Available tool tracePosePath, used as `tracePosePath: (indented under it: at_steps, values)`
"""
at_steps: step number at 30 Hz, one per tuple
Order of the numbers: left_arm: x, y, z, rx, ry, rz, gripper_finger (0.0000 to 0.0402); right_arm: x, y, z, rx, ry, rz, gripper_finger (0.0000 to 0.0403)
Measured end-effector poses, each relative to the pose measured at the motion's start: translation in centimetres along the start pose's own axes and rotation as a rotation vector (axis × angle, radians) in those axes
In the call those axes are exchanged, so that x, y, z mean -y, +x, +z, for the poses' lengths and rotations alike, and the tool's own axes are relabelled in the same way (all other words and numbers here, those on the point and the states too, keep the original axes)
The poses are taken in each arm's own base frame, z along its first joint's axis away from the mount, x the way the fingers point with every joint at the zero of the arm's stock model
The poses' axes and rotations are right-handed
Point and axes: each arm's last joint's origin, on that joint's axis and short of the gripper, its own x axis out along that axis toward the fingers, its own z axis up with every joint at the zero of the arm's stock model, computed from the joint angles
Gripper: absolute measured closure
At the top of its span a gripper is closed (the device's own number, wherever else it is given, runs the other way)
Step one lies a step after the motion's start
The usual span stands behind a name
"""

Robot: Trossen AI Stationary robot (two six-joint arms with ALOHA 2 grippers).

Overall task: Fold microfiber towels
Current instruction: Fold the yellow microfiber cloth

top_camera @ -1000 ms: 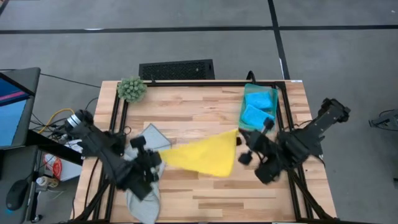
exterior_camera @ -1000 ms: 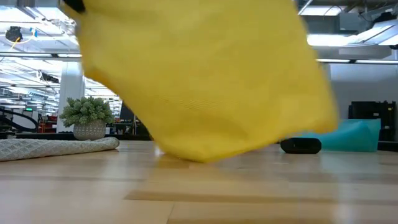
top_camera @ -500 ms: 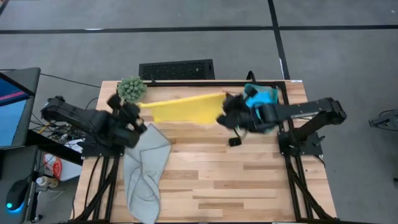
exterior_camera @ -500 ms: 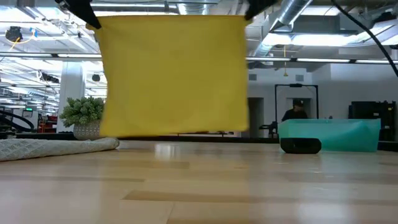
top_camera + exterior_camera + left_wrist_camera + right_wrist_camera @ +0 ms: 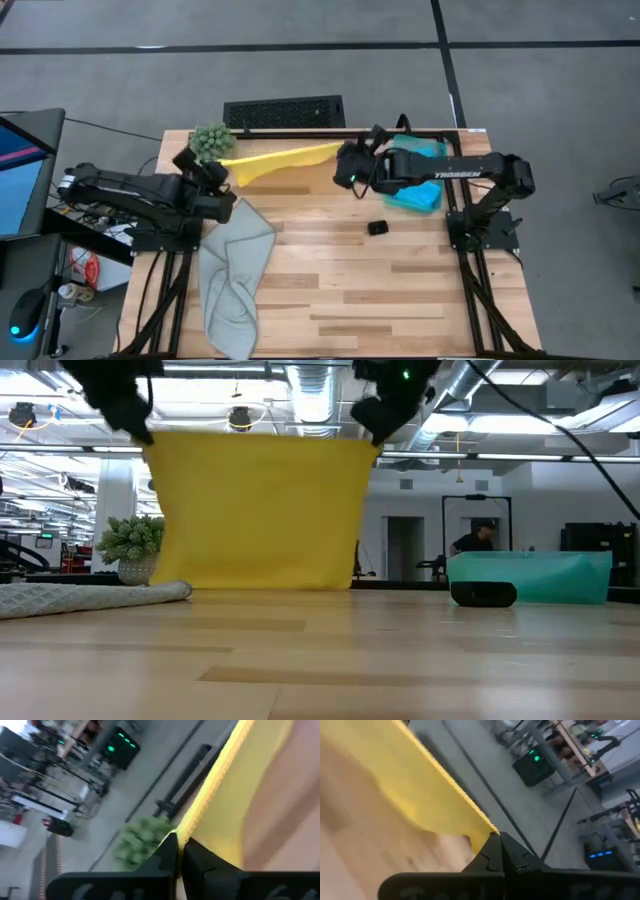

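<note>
Now: yellow towel held up by its two top corners, ready to lay down.

Both arms hold the yellow towel (image 5: 255,510) stretched between them at the far side of the tabletop (image 5: 330,280): the left tool (image 5: 213,171) is pinched shut on one top corner near the plant (image 5: 211,142), the right tool (image 5: 348,168) pinched shut on the other. In the low view the cloth hangs flat like a curtain, its bottom edge at or just above the wood; I cannot tell whether it touches. The step in hand looks like spreading before the fold. Next, I judge, both tools must come toward the near side and down together, keeping the top edge taut, clear of the grey towel (image 5: 235,275) and the black block (image 5: 377,228). Blue towels (image 5: 420,190) wait at the right.
</note>
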Motion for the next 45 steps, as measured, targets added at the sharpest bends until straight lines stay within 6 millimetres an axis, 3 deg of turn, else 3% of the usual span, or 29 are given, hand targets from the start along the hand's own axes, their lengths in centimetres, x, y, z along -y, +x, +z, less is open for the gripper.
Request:
tracePosePath:
  at_steps: [6, 14, 21, 27, 32, 38, 45]
  values:
    - [3.2, 0.6, -2.8, -0.102, -0.023, -0.185, 0.0401, -4.4, -2.5, -3.2, -0.018, -0.083, 0.08, 0.0403]
    - [6.5, -2.8, -3.9, -0.2, -0.148, -0.584, 0.0401, -9.9, -8.9, -8.9, -0.029, -0.087, 0.26, 0.0403]
    - [10.9, -5.7, -5.5, -0.319, -0.191, -0.75, 0.0401, -11.5, -14.2, -11.8, -0.03, 0.027, 0.385, 0.0403]
    - [14.6, -7.6, -6.5, -0.361, -0.091, -0.771, 0.0401, -12.3, -17.1, -13.4, -0.024, 0.053, 0.482, 0.0403]
    - [12.9, -8.1, -3.9, -0.255, -0.018, -0.56, 0.0401, -10.2, -15.8, -11.9, 0.049, 0.073, 0.372, 0.0403]
    - [8.6, -7.9, -0.3, -0.072, 0.01, -0.255, 0.0401, -6.6, -11.3, -8.6, 0.073, 0.064, 0.213, 0.0403]
    - [5.3, -4.3, 2.9, 0.016, 0.026, -0.092, 0.0401, -0.7, -5.7, -4.7, 0.099, 0.088, 0.095, 0.0403]
